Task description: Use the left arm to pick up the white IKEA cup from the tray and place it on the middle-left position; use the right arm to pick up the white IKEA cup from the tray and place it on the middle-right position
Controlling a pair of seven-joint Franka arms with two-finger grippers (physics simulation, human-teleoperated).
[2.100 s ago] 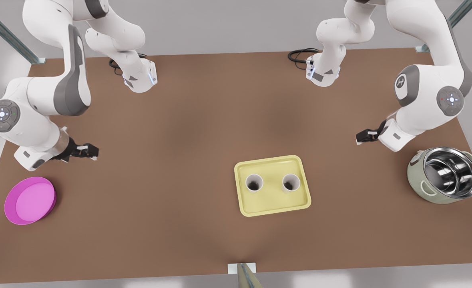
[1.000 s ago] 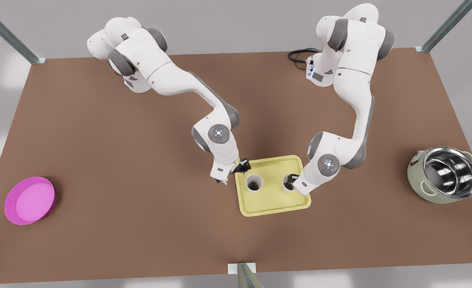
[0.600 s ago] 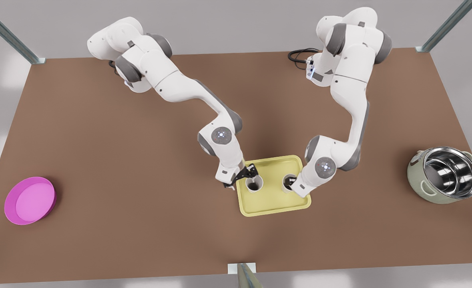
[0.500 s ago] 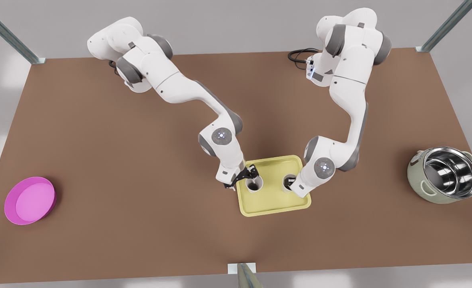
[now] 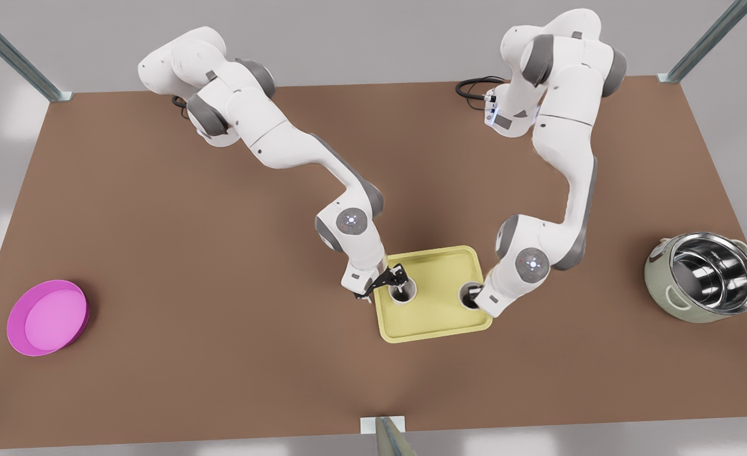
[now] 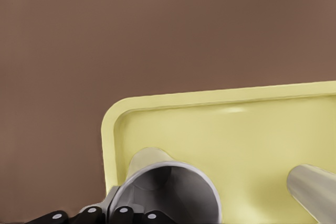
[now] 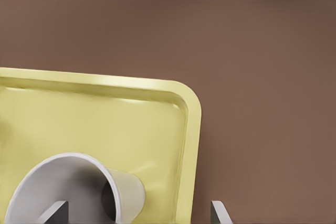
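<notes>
Two cups — between fingers (tray)

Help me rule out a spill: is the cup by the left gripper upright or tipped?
Upright: the white cup beside the left gripper stands on the tray, its mouth facing up in the front view.

Soft, even light falls from overhead, leaving no hard-edged shadows. In the front view the brown counter carries broad, diffuse dark patches at the frame's centre, beneath the arms and around the tray. The steel pot at the right edge shows bright streaked reflections inside its bowl. Pale blurred patches lie along the grey floor at the bottom and left edges. In the wrist views the tray rim catches a mild sheen, and the nearest cup looks soft and stretched.
</notes>
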